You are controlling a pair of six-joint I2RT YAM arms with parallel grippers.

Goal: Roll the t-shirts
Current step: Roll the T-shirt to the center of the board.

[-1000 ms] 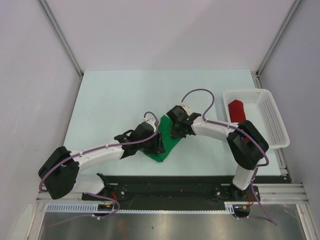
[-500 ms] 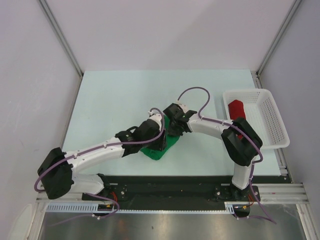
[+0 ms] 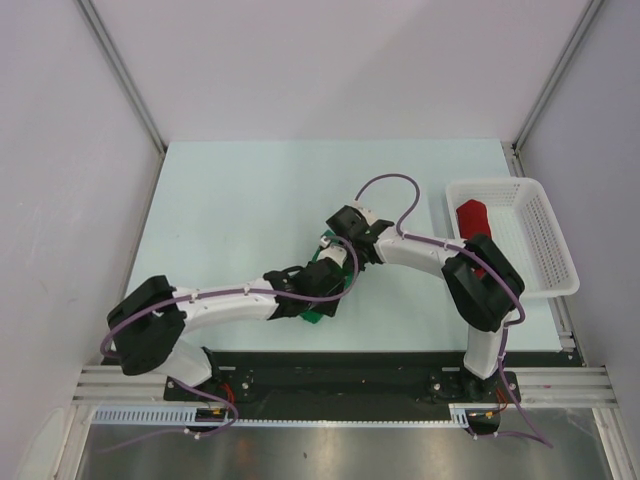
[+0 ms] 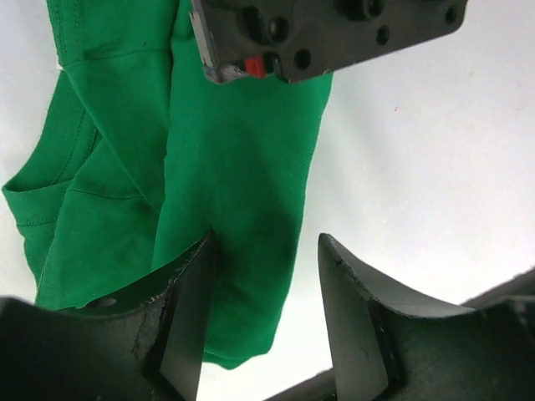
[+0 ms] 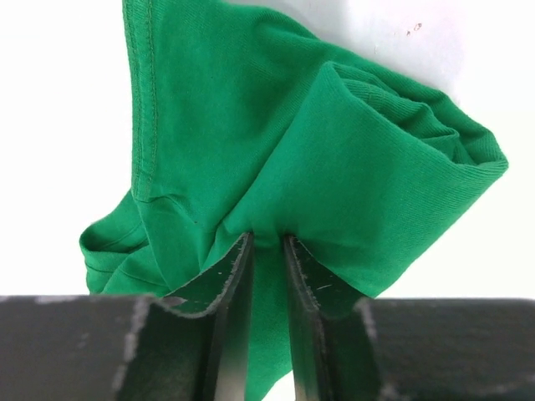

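T-shirt (image 3: 471, 215) in basket (image 3: 535, 245) at right

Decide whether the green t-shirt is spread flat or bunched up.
Bunched, not spread: the green t-shirt lies in thick folds, one fold pinched in the right hand. Whether it is a finished roll, cannot tell.

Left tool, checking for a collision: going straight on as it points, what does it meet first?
Probably the green t-shirt between its open fingers; the right tool lies beyond.
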